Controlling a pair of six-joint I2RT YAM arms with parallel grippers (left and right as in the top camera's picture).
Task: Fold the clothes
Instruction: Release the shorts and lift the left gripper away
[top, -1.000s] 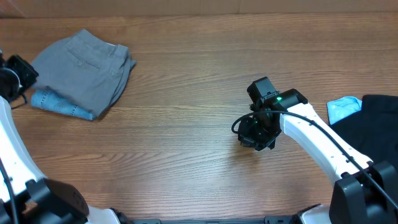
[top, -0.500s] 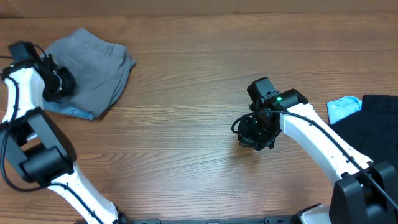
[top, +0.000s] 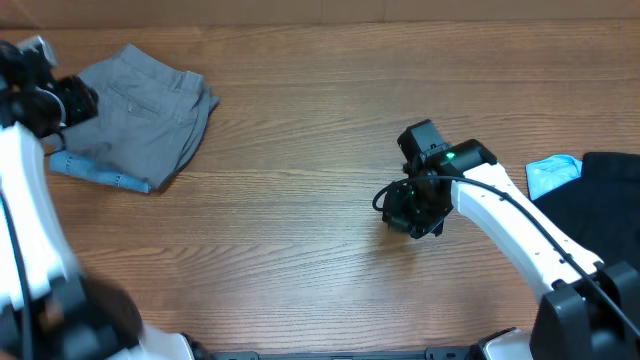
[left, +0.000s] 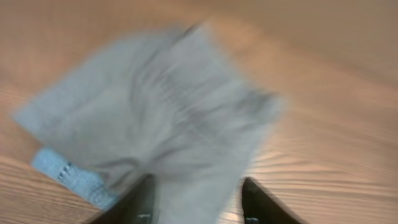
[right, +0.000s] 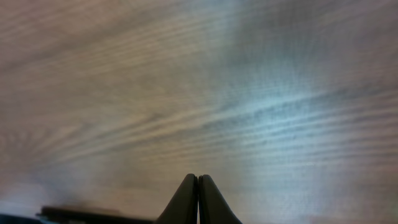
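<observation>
The left end effector (left: 198, 202) hangs empty with fingers spread wide. The grey shorts (left: 168, 118) lie just ahead of it, seemingly folded, stacked on a denim-blue garment (left: 71, 177) that peeks out at its left, likely a finished pile. The right end effector (right: 198, 198) is pinched together on nothing, low over bare desk (right: 261, 93), probably parked clear. A black garment (top: 605, 190) and a light-blue cloth (top: 553, 172) wait well to its right.
</observation>
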